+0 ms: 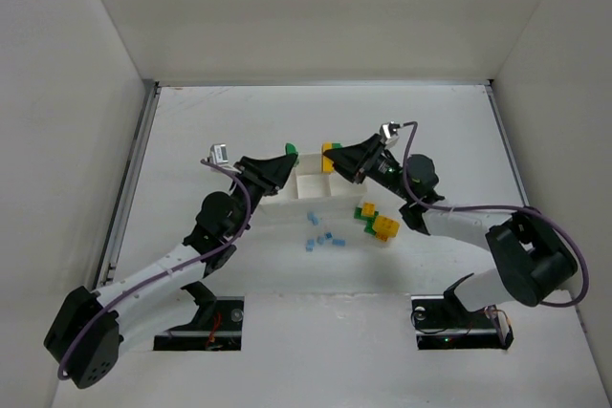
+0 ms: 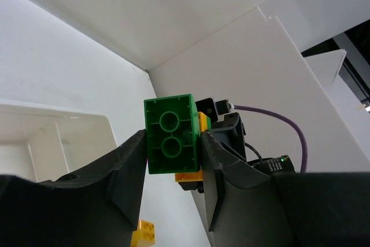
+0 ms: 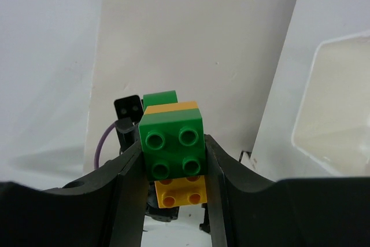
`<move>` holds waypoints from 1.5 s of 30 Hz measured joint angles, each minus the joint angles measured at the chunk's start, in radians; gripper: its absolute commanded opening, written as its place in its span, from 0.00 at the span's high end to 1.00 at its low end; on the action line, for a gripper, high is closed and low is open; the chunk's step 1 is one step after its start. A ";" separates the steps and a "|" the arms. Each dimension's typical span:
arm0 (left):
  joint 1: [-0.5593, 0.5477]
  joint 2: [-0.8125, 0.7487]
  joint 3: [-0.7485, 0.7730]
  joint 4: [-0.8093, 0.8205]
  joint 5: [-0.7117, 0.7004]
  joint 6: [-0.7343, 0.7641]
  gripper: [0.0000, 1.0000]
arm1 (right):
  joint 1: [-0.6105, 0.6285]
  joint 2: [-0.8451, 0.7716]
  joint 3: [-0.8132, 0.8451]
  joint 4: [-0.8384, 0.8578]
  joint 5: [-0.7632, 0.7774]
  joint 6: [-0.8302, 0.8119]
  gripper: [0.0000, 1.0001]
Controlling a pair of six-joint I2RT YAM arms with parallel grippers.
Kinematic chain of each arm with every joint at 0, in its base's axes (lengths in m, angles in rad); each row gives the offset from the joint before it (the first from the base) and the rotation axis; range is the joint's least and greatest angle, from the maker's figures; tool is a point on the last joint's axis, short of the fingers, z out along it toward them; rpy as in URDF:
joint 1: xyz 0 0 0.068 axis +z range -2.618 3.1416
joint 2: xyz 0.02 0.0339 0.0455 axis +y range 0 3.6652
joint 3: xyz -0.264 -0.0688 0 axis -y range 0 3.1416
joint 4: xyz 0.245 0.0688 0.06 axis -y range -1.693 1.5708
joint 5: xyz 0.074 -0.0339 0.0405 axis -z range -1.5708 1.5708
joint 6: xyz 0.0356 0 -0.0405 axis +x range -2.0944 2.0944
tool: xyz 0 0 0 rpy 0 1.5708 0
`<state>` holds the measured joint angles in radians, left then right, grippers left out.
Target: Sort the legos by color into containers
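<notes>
My left gripper (image 1: 286, 161) is shut on a green lego (image 1: 290, 150), seen from its hollow underside in the left wrist view (image 2: 171, 134) between the fingers (image 2: 124, 166). My right gripper (image 1: 338, 161) is shut on a stack of a green lego (image 3: 173, 146) and a yellow-orange lego (image 3: 182, 192); the stack also shows in the top view (image 1: 330, 155). Both grippers hold their pieces facing each other, very close, above the white tray (image 1: 311, 186). I cannot tell whether the pieces touch. Several light blue legos (image 1: 320, 238) lie in front of the tray.
A green and yellow-orange cluster of legos (image 1: 378, 223) lies on the table right of the blue ones. One yellow brick (image 2: 144, 234) shows below my left fingers. The tray's rim shows in both wrist views (image 2: 58, 121) (image 3: 309, 108). White walls enclose the table.
</notes>
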<state>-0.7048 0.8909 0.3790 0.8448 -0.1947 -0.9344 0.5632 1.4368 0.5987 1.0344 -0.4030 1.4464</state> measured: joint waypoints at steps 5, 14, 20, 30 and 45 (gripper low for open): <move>-0.002 0.031 0.002 -0.007 -0.003 0.027 0.75 | -0.021 -0.026 -0.021 -0.014 0.003 -0.032 0.82; -0.065 0.237 0.141 -0.230 -0.095 0.179 0.73 | -0.002 -0.175 0.008 -0.389 0.144 -0.360 0.81; -0.125 0.360 0.253 -0.309 -0.166 0.279 0.72 | 0.098 -0.270 0.043 -0.610 0.325 -0.601 0.82; -0.131 0.488 0.317 -0.375 -0.208 0.315 0.46 | 0.105 -0.291 0.025 -0.685 0.394 -0.700 0.82; -0.279 0.286 0.231 -0.369 -0.225 0.325 0.54 | 0.093 -0.245 0.015 -0.683 0.404 -0.668 0.82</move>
<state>-0.9836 1.1770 0.6102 0.4763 -0.4202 -0.6090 0.6563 1.1919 0.6136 0.3511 0.0010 0.7780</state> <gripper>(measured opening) 0.454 0.439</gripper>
